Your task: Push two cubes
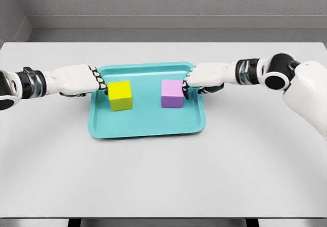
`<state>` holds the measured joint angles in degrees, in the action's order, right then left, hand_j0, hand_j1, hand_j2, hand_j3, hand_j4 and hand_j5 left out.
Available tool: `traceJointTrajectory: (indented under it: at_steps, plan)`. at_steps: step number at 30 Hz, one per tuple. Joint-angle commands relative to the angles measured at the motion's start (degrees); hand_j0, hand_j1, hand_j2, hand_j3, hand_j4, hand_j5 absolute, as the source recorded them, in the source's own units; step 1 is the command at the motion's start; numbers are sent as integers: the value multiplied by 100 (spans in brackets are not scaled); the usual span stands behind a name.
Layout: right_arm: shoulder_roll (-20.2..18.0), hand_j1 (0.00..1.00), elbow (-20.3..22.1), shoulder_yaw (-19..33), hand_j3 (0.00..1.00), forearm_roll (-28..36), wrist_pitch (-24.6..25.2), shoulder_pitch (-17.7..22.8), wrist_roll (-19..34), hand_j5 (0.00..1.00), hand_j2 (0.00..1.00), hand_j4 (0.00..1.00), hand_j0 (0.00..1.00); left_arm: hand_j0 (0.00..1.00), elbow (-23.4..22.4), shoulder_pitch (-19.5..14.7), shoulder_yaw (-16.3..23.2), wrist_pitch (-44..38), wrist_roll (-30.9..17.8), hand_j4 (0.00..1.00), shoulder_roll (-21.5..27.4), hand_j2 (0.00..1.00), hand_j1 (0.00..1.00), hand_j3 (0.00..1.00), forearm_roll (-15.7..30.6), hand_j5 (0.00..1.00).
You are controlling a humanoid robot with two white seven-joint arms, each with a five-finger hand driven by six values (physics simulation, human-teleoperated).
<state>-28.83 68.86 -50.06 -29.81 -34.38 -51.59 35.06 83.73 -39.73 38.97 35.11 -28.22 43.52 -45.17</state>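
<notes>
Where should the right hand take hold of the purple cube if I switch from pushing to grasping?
Probably across the purple cube front and back faces, coming down from above. It sits flat and upright in the teal tray, top face clear. The right hand already sits against its right side, and the yellow cube lies to its left, apart.

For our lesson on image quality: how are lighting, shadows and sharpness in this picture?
Head view: soft, even light; faint shadows beside the yellow cube and purple cube on the teal tray; no glare; everything sharp, both the left hand and right hand.
</notes>
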Motion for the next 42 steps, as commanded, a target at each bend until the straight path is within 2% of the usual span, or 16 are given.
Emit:
traceJointTrajectory:
  at_steps: [1,14,17,19,23,25,33,36,42]
  plan:
    - [88,61,-4,-21,61,-69,-62,0,-6,61,61,61,61,71,30,0,-4,-11,1,71,7,71,71,71,26,71]
    - [-149,62,-48,181,62,-60,-62,35,-6,62,62,62,62,71,117,-26,-4,-11,-8,71,-11,71,71,71,9,71]
    - [-123,60,-118,207,60,-25,-62,35,-6,60,60,60,60,71,153,-26,-4,-11,-8,71,-54,71,71,71,9,71]
    - [-114,60,-109,418,60,-7,-62,88,-6,60,60,60,60,71,153,-26,-4,-11,-8,71,-55,71,71,71,9,71]
    - [-70,59,-136,418,59,-7,-62,123,-6,59,59,59,59,71,153,-53,-4,-11,-8,71,-63,71,71,71,0,71]
    - [35,59,-294,427,59,-16,-62,132,-6,59,59,59,59,71,153,-53,-4,-11,-8,71,-63,71,71,71,0,71]
    - [185,59,-443,409,59,-69,-62,149,-6,59,59,59,59,71,170,-53,-4,-11,-87,71,-283,71,71,71,-27,71]
    - [378,59,-557,365,59,-95,-62,149,-6,59,59,59,59,71,161,-53,-12,-11,-87,71,-283,71,71,71,-27,71]
    - [589,59,-584,374,59,-130,-62,149,-6,59,59,59,59,72,91,-53,-21,-11,-87,72,-283,72,72,72,-27,72]
